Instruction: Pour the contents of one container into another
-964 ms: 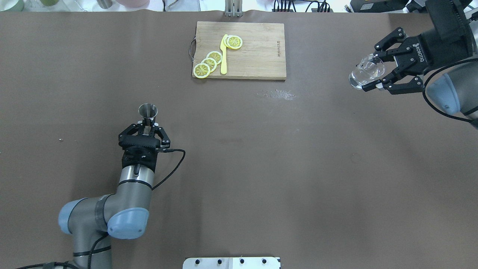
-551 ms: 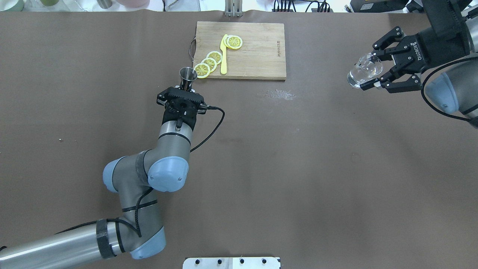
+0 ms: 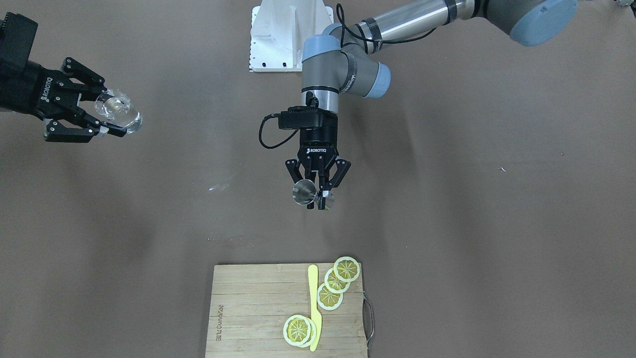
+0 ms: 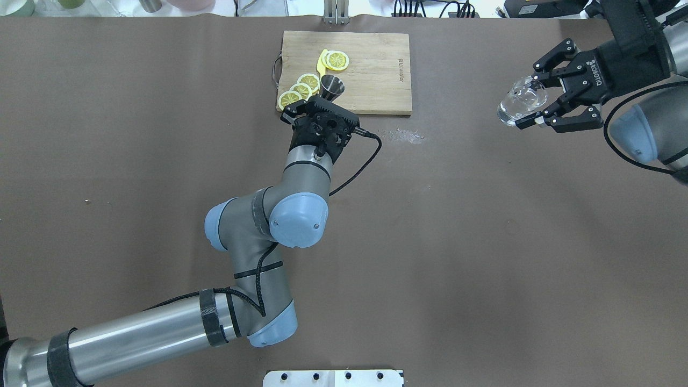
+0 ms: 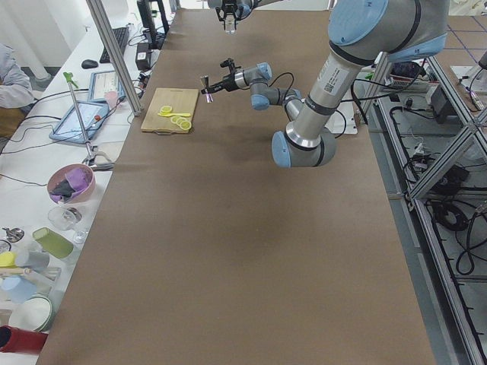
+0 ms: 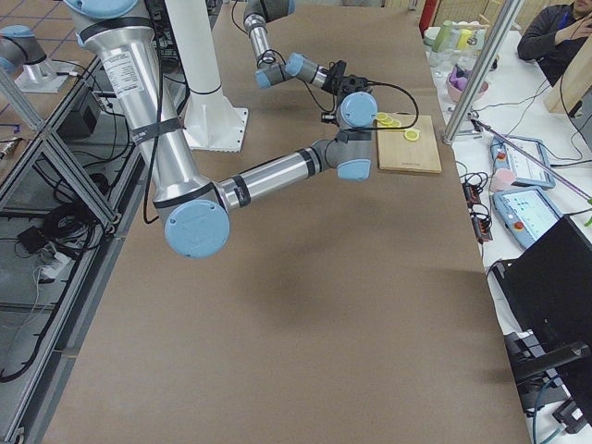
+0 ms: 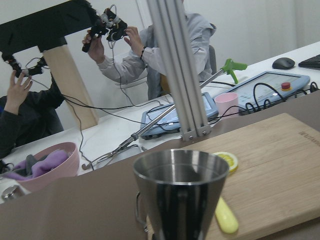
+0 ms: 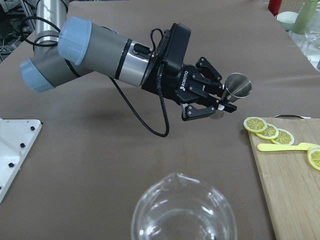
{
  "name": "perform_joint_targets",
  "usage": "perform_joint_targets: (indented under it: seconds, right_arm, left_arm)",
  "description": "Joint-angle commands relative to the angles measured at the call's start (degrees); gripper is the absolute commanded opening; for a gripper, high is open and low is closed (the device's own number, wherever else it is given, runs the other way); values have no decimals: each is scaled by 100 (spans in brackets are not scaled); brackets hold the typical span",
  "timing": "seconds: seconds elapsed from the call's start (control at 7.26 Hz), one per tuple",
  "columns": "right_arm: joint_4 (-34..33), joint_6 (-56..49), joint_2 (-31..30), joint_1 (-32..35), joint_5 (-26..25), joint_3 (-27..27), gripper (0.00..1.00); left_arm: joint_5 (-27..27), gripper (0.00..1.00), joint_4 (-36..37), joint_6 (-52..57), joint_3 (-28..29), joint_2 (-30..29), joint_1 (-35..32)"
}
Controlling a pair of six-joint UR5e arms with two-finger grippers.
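Currently: jigger (image 4: 332, 86), clamped at waist by left tool (image 3: 316, 200), mouth up, presumably to keep contents in, aloft beside cutting board (image 4: 376, 70); glass tumbler (image 4: 521, 99), gripped by right tool (image 4: 529, 102), well apart above bench (image 4: 484, 242), awaiting pour.

Bright, even light from above; soft shadows lie on the brown bench (image 4: 484, 242) (the jigger (image 7: 177, 190) looks blurred up close, left wrist view).

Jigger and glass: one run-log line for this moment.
left gripper: shut on jigger, off table | right gripper: shut on glass | far apart, pour not begun
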Motion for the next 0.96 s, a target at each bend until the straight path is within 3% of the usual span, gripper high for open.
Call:
perform_joint_targets:
  seconds: [0.0, 0.14, 0.28, 0.83]
  right_arm:
    - [-17, -4, -2, -13, 17, 30, 0]
    - [-34, 40, 77, -22, 17, 30, 0]
    - [-191, 66, 104, -57, 17, 47, 0]
    - [-1533, -614, 253, -101, -333, 363, 0]
  left_arm:
    - [-818, 0, -4, 40, -265, -72, 31]
    - [-1155, 0, -12, 83, -311, -72, 31]
    - [-1158, 0, -91, 84, -355, -81, 57]
    - [-1632, 0, -259, 93, -40, -108, 48]
